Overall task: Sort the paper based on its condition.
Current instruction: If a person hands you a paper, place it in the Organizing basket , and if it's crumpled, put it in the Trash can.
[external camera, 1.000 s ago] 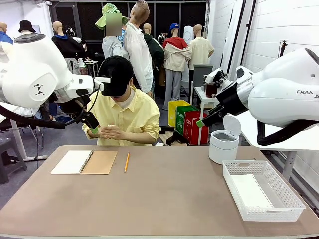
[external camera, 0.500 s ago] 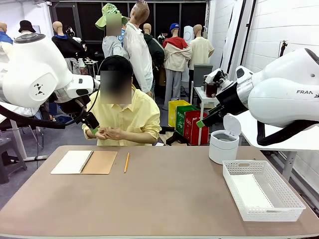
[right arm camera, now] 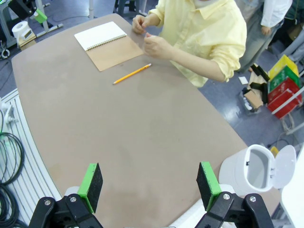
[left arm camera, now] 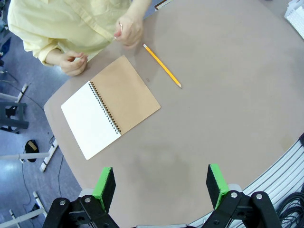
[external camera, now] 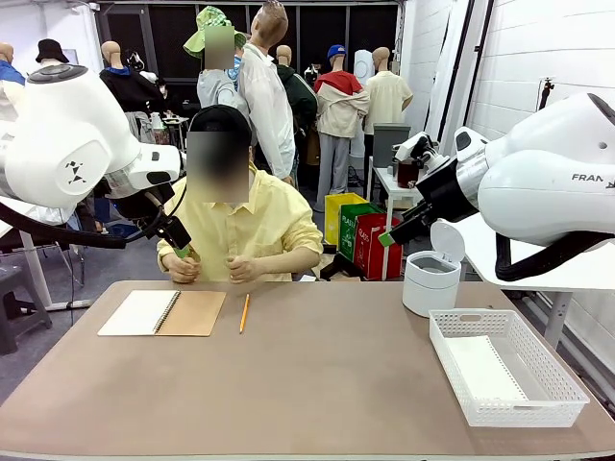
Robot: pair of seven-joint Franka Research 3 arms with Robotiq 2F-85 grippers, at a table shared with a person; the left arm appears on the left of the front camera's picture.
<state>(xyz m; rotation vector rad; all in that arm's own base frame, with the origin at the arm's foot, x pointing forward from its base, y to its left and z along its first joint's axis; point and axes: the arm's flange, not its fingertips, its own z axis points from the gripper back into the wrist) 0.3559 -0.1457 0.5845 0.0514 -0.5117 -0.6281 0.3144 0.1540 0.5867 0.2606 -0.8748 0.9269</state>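
Your right tool (right arm camera: 149,187) hangs wide open, and a sheet of paper (external camera: 485,370) lies flat in the basket (external camera: 557,396) on its side.

Two bulky white arms (external camera: 67,134) bear black joints, black cables, and black hands (left arm camera: 161,187) with green pads.

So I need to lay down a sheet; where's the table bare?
The wide middle between the pencil and the white basket is bare, as is the near edge. It is crowded at the far left by the open notebook, and at the right by the bin.
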